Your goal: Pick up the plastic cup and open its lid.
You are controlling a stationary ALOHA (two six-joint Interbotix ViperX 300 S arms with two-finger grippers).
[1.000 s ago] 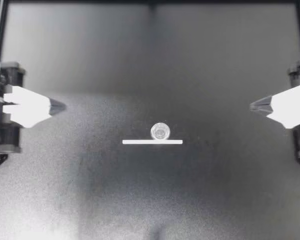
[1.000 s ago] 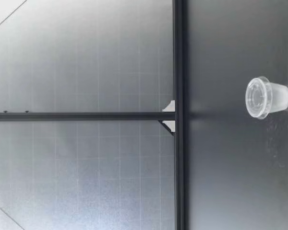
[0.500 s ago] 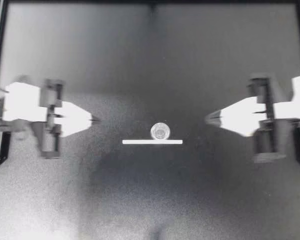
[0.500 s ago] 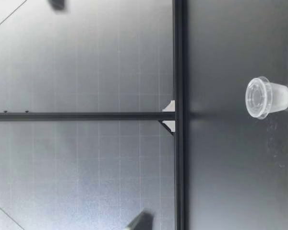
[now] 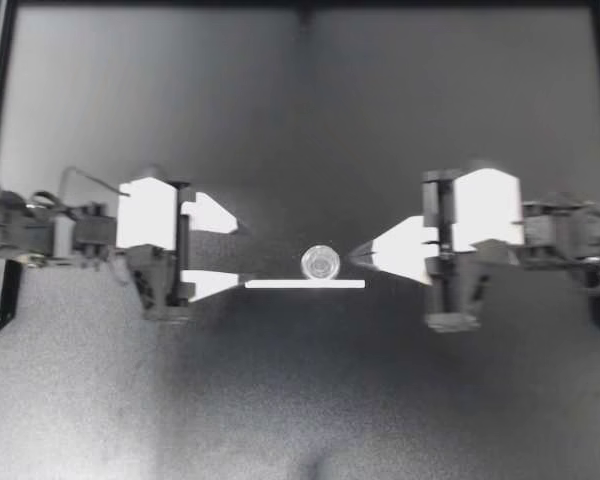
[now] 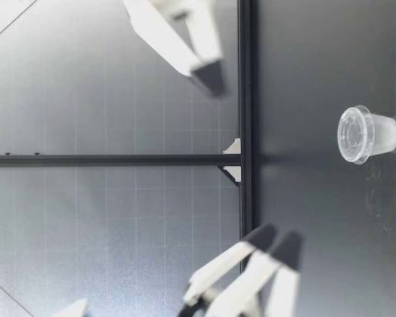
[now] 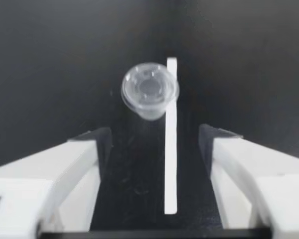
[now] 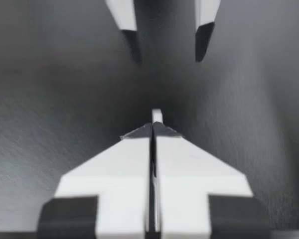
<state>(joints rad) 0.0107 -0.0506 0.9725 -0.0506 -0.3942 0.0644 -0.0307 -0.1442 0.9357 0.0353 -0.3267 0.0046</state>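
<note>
A small clear plastic cup (image 5: 320, 263) with its lid (image 6: 352, 135) on stands upright mid-table, touching a white strip (image 5: 305, 284). My left gripper (image 5: 242, 252) is open just left of the cup, one fingertip close to the strip's end. From the left wrist view the cup (image 7: 149, 91) stands ahead of the open fingers (image 7: 97, 144), beside the strip (image 7: 171, 134). My right gripper (image 5: 355, 257) is shut, its tip close to the cup's right side. In the low view both grippers hang above the table, left gripper (image 6: 275, 243) lower than right gripper (image 6: 211, 76). The right wrist view does not show the cup.
The dark table (image 5: 300, 400) carries nothing else. Black frame rails (image 5: 0, 100) run along its sides and back. In the right wrist view, the left gripper's open fingers (image 8: 132, 45) face my shut right gripper (image 8: 152, 129), with a bit of the strip (image 8: 156, 115) between them.
Both arms have swung in from the table's sides toward the cup. The left gripper has opened wide; the right one stays shut. The cup has not moved.
</note>
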